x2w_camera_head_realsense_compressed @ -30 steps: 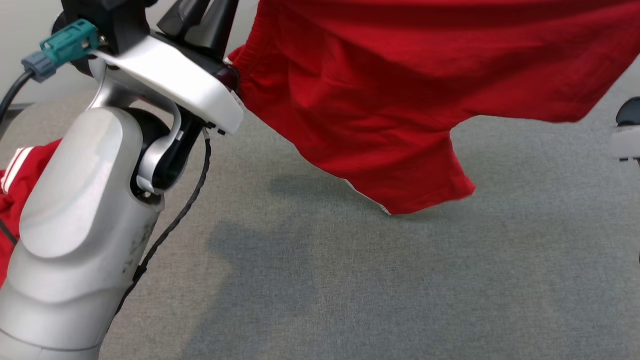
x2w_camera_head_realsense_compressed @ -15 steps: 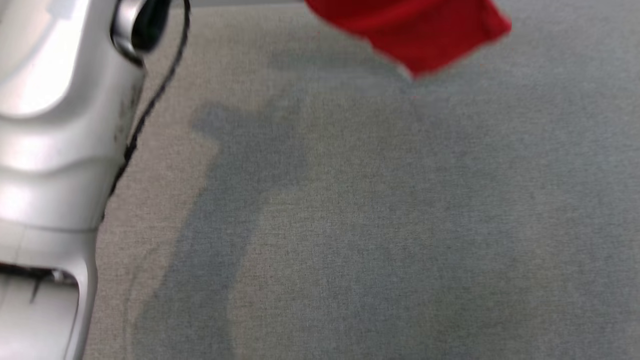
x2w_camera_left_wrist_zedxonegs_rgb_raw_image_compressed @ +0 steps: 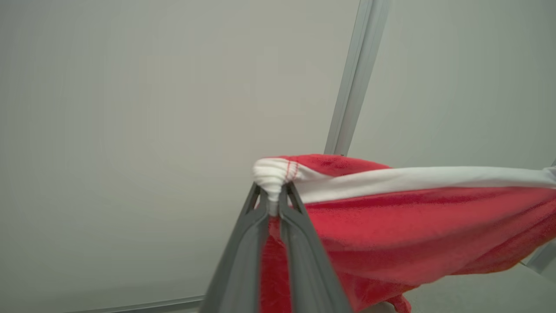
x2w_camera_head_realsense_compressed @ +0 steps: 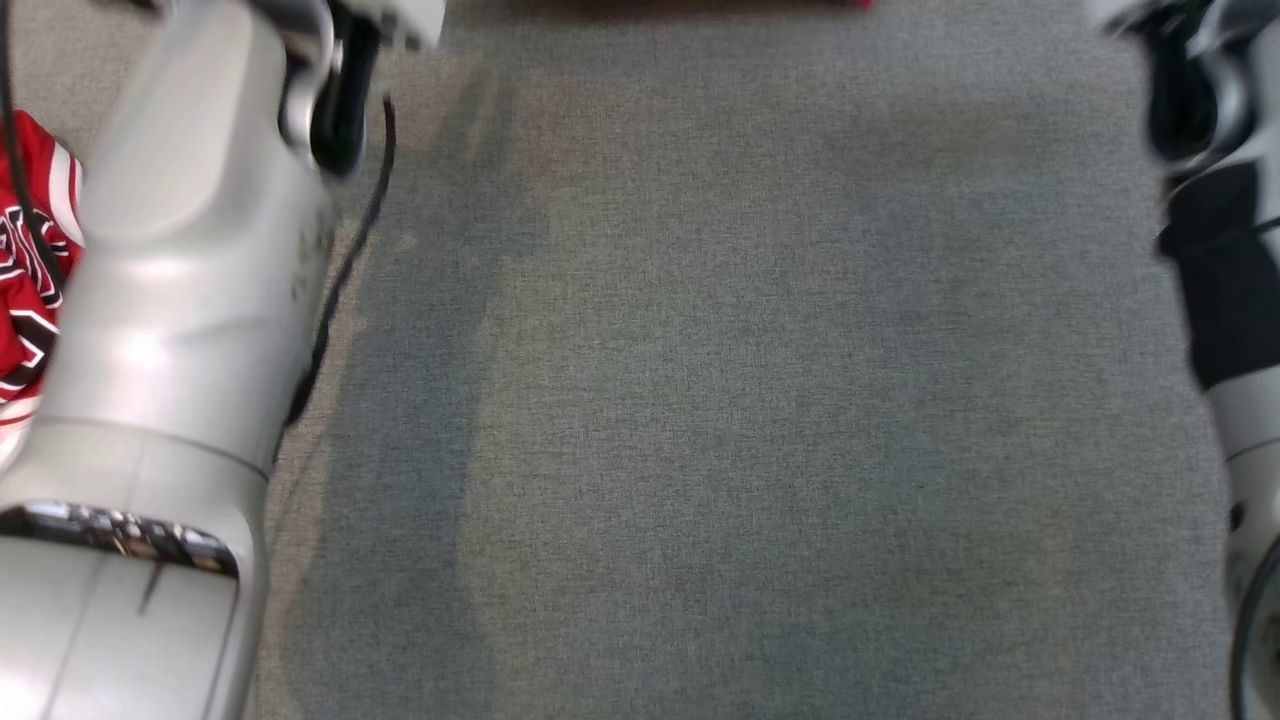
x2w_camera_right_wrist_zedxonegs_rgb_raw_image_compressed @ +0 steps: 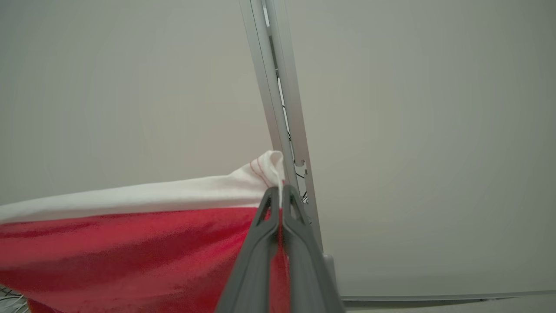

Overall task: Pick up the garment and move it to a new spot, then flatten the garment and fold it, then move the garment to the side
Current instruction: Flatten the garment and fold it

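The first step is judged to be in hand: the garment (x2w_camera_left_wrist_zedxonegs_rgb_raw_image_compressed: 412,226) is held up off the ground and has not yet been laid at a new spot. One corner of its white band (x2w_camera_left_wrist_zedxonegs_rgb_raw_image_compressed: 412,176) is pinched between the closed fingers of the left gripper (x2w_camera_left_wrist_zedxonegs_rgb_raw_image_compressed: 273,202), where the cloth is bunched into a small knot. The opposite corner is pinched flat in the right gripper (x2w_camera_right_wrist_zedxonegs_rgb_raw_image_compressed: 280,195).

In the left wrist view the cloth is stretched from the fingertips toward 3 o'clock. In the right wrist view it is stretched toward 9 o'clock, so the garment is hung between the two grippers in front of a pale wall. In the head view only a thin red strip is seen at 12 o'clock, above the grey carpet (x2w_camera_head_realsense_compressed: 750,400).

The next move is judged to call for both arms to be lowered together, with the band kept taut, so that the body is laid out first without creases and the hem is set down last. A second red jersey (x2w_camera_head_realsense_compressed: 25,250), at 9 o'clock behind the left arm (x2w_camera_head_realsense_compressed: 170,300), should be kept clear of.

The garment is bright red and soft. Its white edge band is finished with red stitching and is drawn nearly straight, while the body sags below in shallow folds.
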`<state>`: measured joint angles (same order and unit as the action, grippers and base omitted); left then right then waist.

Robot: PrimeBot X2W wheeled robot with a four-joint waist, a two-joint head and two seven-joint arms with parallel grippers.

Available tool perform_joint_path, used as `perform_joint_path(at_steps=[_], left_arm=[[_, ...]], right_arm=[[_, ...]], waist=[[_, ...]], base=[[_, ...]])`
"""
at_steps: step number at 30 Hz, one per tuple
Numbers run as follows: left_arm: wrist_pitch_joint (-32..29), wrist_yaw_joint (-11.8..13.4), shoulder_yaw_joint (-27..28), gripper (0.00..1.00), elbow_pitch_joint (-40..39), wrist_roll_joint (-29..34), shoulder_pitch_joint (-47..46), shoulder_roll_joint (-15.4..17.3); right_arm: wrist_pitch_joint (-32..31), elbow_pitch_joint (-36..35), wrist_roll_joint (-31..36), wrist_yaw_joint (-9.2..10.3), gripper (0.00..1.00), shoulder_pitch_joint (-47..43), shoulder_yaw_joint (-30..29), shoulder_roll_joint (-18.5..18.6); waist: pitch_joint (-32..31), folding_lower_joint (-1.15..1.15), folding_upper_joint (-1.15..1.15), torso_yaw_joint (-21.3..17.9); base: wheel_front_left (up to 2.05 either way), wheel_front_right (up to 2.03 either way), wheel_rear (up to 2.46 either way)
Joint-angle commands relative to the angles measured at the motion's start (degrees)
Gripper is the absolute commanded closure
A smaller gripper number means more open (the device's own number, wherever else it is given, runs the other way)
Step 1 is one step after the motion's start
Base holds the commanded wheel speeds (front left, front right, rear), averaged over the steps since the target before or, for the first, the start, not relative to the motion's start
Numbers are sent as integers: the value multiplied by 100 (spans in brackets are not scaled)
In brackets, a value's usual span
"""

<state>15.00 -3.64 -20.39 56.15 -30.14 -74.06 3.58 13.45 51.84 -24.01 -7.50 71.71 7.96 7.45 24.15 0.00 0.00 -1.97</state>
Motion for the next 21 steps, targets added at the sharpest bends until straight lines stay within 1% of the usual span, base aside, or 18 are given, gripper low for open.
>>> perform_joint_path(at_steps=[1, 4, 7, 11, 12, 14, 17, 21], left_arm=[[22, 42, 55, 100, 89, -50, 106, 39], [23, 113, 183, 100, 320, -77, 465, -1], [24, 34, 291, 100, 410, -129, 932, -19], [25, -83, 405, 100, 376, -198, 1588, -39], [24, -131, 357, 100, 362, -214, 1783, -43], [24, -188, 316, 100, 249, -284, 2125, -45], [24, -249, 217, 100, -26, -239, 2715, -50], [17, -292, 266, 100, -699, -129, 3605, -50]], right_arm=[[40, 108, -74, 1, 100, -138, -1, 3], [104, 554, -277, 1, 100, -382, 201, -129], [146, 809, -461, 1, 100, -790, 457, -214], [181, 880, -705, 1, 100, -1466, 796, -238], [181, 832, -729, 1, 100, -1646, 901, -234], [183, 597, -836, 1, 100, -2003, 1010, -172], [180, 60, -936, 1, 100, -2730, 1059, -111], [181, -919, -923, 0, 100, -3803, 962, -7]], waist=[[0, 0, 0, -3], [-8, 0, 0, -10], [-38, 0, 0, 10], [-145, 0, 0, 51], [-173, 0, 0, 61], [-249, 0, 0, 79], [-408, 0, 0, 100], [-657, 0, 0, 144]], base=[[0, 0, 0], [0, 0, 0], [0, 0, 0], [0, 0, 0], [0, 0, 0], [0, 0, 0], [0, 0, 0], [0, 0, 0]])
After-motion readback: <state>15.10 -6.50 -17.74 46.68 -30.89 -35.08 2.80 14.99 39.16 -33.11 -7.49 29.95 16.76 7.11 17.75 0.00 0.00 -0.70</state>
